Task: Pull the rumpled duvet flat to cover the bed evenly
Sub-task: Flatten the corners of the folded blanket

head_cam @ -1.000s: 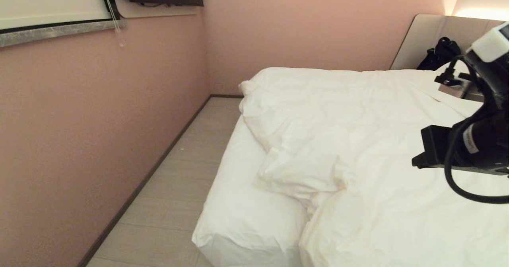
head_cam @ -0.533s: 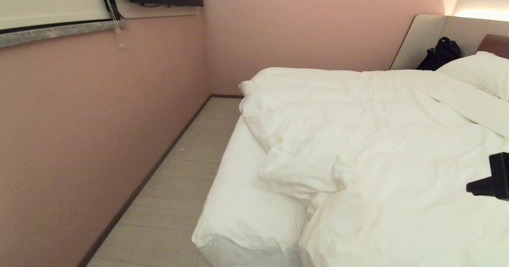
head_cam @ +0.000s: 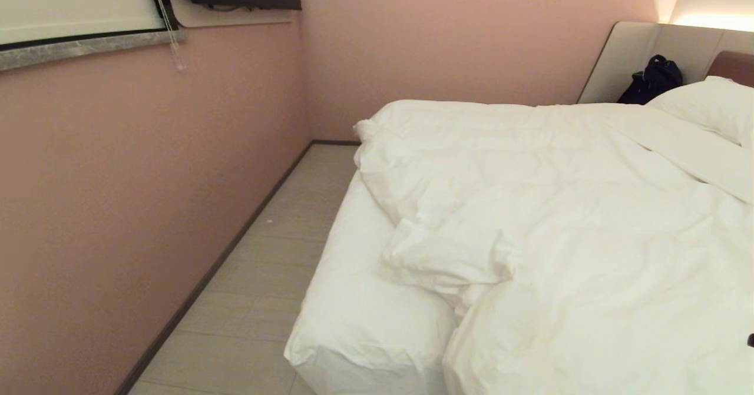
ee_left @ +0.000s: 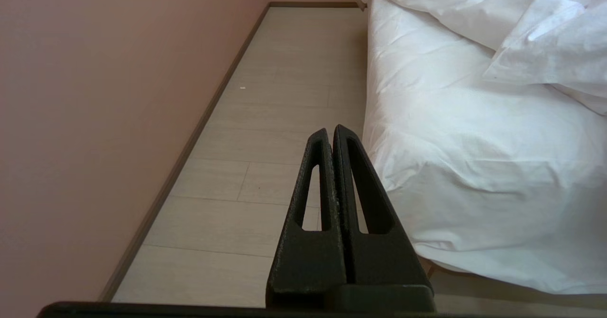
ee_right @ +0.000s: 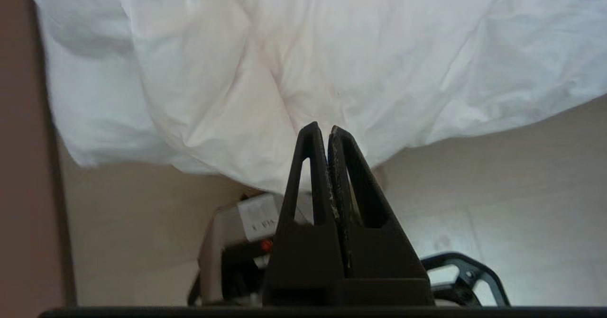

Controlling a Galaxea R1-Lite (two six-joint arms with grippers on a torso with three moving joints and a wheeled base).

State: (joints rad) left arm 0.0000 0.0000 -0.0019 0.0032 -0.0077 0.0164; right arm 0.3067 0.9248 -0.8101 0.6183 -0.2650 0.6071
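- The big puffy white duvet (head_cam: 565, 206) lay bunched and wrinkly on the low white-sheeted bed (head_cam: 359, 324), leaving one bed corner bare (the corner near the pink wall (head_cam: 135, 195)).
- The black left gripper (ee_left: 331, 131) was clenched over the pale wood floor (ee_left: 265, 133), holding nothing.
- The black right gripper (ee_right: 321, 128) was clenched too, empty, pointing at the duvet's hanging edge.

The bed (head_cam: 365, 324) runs off the head view's right and lower edges (its headboard (head_cam: 733, 62) barely shows).
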